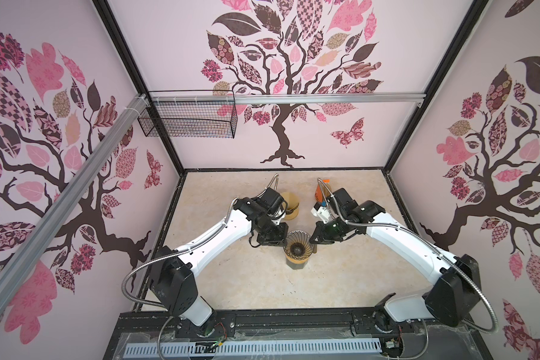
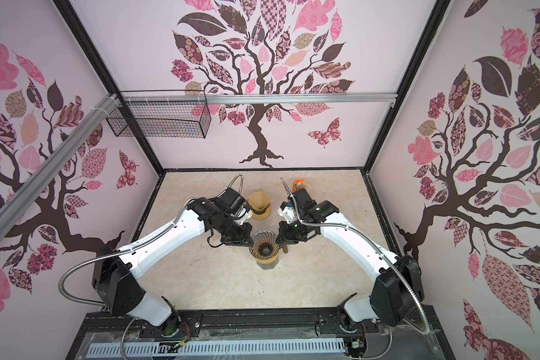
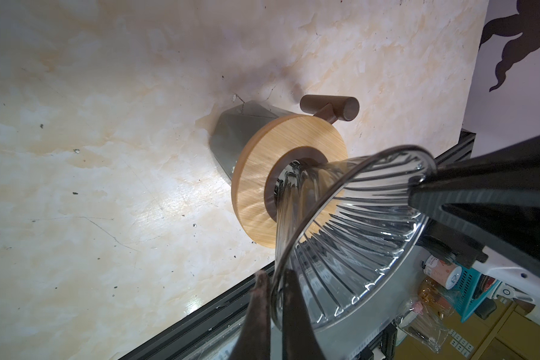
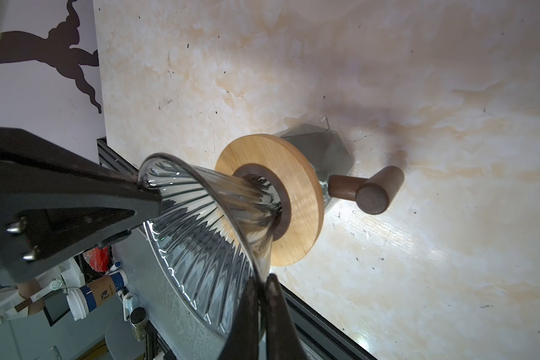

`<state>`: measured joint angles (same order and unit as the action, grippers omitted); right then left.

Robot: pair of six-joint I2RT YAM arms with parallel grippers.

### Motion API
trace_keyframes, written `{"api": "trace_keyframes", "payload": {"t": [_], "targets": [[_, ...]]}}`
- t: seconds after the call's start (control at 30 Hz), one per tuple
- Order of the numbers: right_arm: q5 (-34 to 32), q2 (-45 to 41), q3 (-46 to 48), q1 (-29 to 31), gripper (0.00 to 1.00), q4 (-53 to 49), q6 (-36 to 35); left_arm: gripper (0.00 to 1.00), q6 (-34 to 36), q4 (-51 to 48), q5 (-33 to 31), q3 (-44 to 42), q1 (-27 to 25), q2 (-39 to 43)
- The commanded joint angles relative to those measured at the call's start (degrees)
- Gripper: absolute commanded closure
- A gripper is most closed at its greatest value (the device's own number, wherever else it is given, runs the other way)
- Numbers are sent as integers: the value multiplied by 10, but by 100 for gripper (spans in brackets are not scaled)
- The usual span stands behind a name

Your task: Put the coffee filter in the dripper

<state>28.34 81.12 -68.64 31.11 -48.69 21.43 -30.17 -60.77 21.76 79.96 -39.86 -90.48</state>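
Cream marbled counter (image 1: 231,280) carrying three things.
Grey faceted cup (image 1: 297,265) midway; tan paper filter cone (image 1: 291,202) and orange box (image 1: 317,194) behind.

Robot lab test cell seen from above. A marble-patterned table (image 1: 262,280) is boxed in by walls (image 1: 175,62) with pink tree decals and black metal framing (image 1: 119,46). A wire basket (image 1: 187,118) hangs upper left. Two white-and-black arms, left arm (image 1: 212,233) and right arm (image 1: 396,240), are bolted to a base rail (image 1: 293,321) along the bottom.
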Motion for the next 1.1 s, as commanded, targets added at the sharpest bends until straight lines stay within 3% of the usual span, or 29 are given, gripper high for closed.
{"api": "trace_keyframes", "payload": {"t": [0.0, 0.73, 1.07], "targets": [[-34, 23, -7, 2, 98, -14, -3, 96, 3, -19, -25, 5, -2, -25], [-37, 52, 6, 2, 98, -25, -20, 96, 14, -53, -12, 35, -3, -62], [-37, 70, 13, 2, 99, -35, -34, 97, 17, -37, -6, -3, -3, -78]]}}
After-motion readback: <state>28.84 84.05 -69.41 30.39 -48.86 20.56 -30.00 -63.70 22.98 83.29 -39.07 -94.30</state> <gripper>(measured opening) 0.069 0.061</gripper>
